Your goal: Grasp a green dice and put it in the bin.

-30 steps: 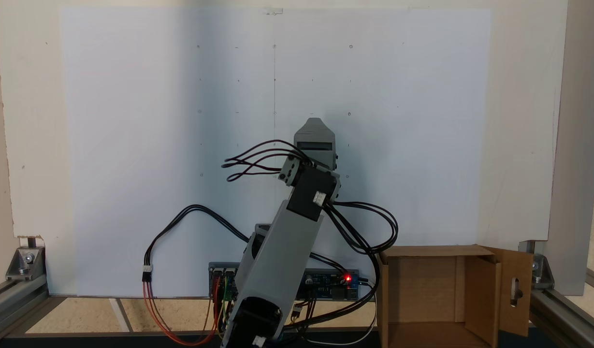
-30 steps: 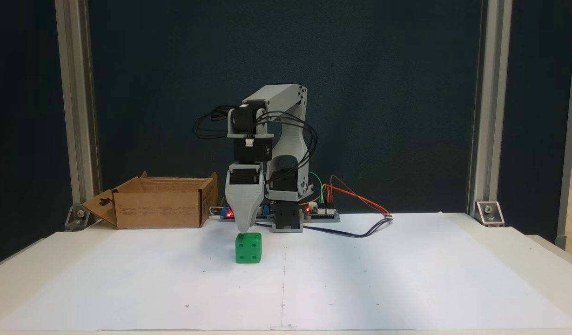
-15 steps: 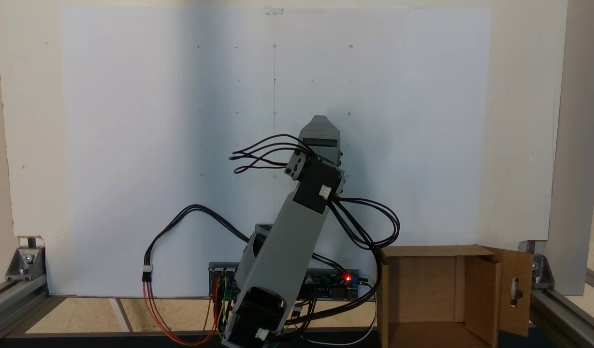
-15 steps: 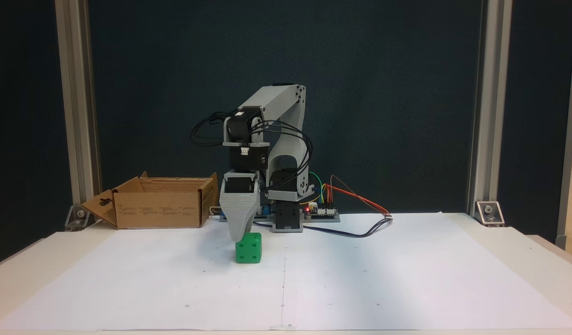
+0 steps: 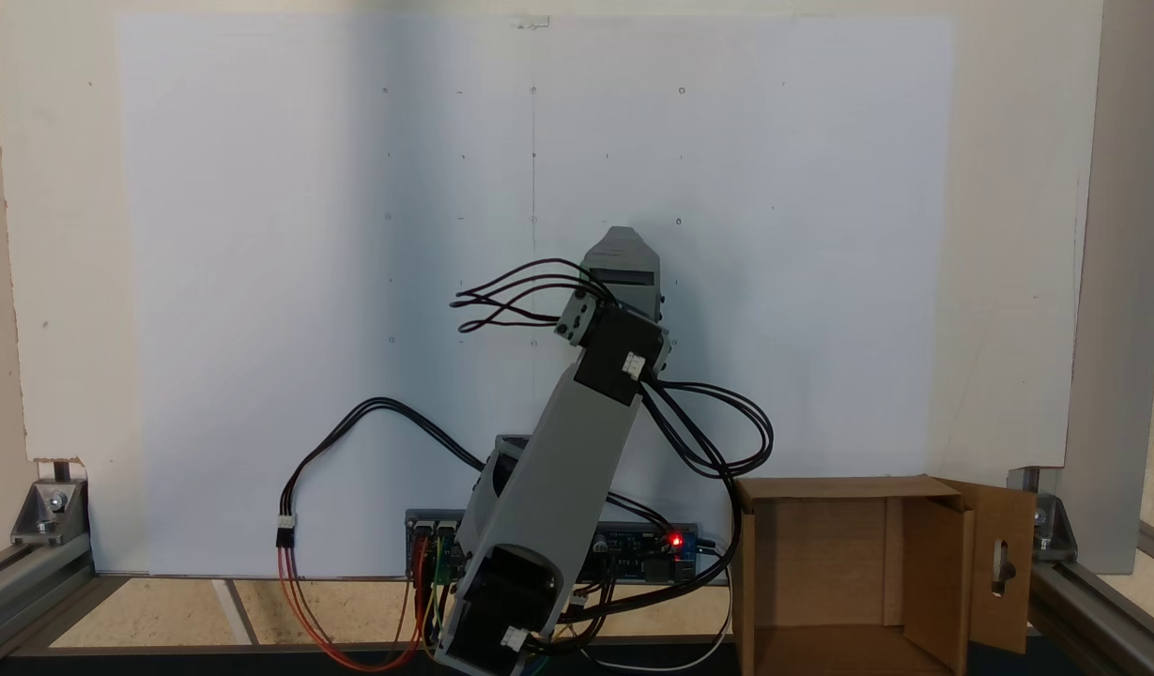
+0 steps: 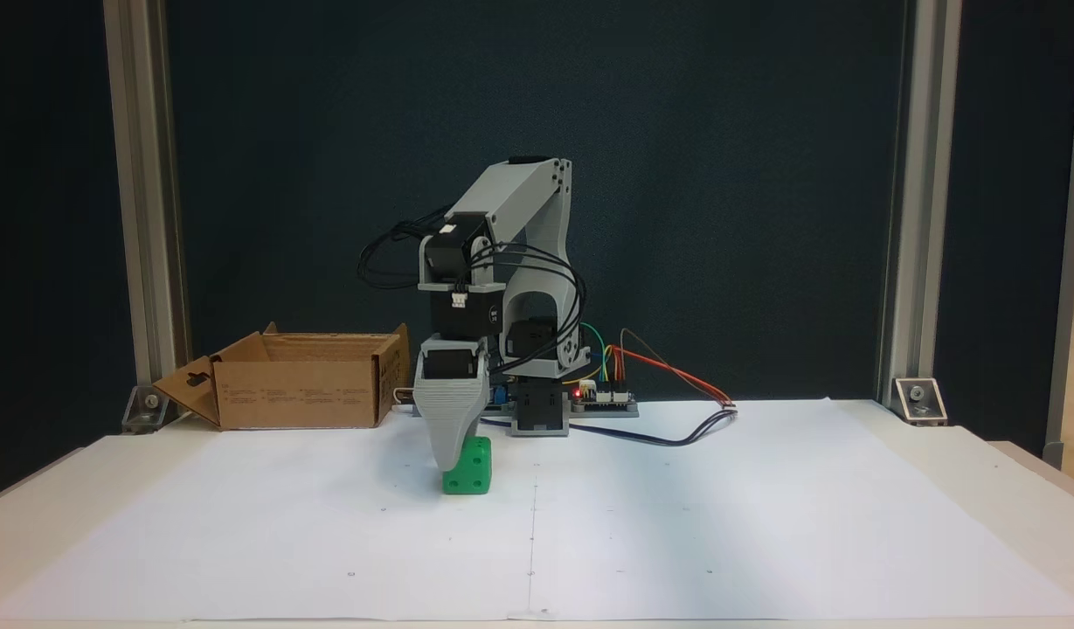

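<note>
item: gripper (image 6: 452, 467), tip low over the left half of the green dice (image 6: 472, 469); jaws overlap from here, i cannot tell their spread. advice to self: centre the dice between the jaws before squeezing. dice: bright green cube, rounded corners, recessed pips, on the white paper (image 6: 676, 524), well apart from the bin (image 6: 301, 393).

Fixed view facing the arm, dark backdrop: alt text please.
The gripper is lowered over a green dice on white paper, one grey jaw covering its left part. An open cardboard box sits behind, left.
</note>
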